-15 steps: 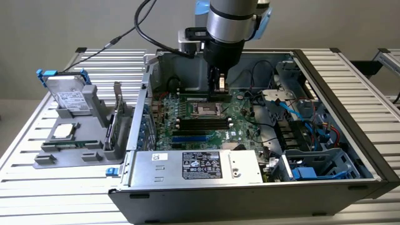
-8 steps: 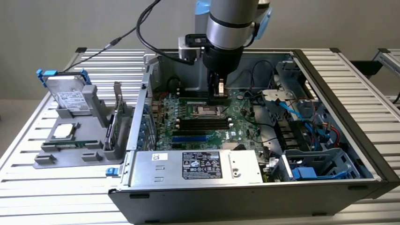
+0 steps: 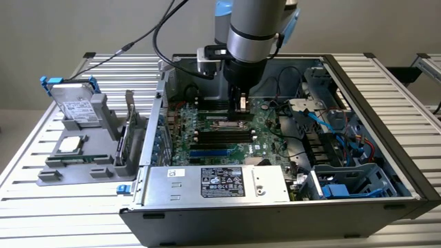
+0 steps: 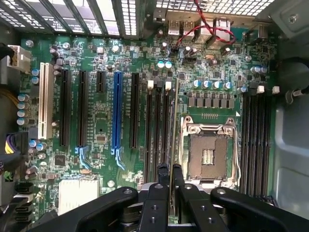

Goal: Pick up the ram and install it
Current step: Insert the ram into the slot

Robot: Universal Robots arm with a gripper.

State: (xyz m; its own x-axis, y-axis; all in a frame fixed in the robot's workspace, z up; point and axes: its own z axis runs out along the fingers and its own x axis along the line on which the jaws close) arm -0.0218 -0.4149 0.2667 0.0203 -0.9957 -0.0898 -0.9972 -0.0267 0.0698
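The black two-fingered gripper is pinching the long, thin green circuit-board ram edge-on, lining it up along the dark memory slots. Pickup looks done and seating unfinished. The open grey computer case, centre of the exterior view, is housing the green motherboard. The grey holder tray at that view's left is carrying a square silver processor chip.

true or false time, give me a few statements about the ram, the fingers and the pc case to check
1. The fingers grip the ram edge-on. True.
2. The processor socket holds a chip. False: it is empty; a silver chip sits on the gray holder outside the case.
3. The case is open. True.
4. The ram lies on the gray holder. False: it is inside the case, between the fingers, beside the processor socket.
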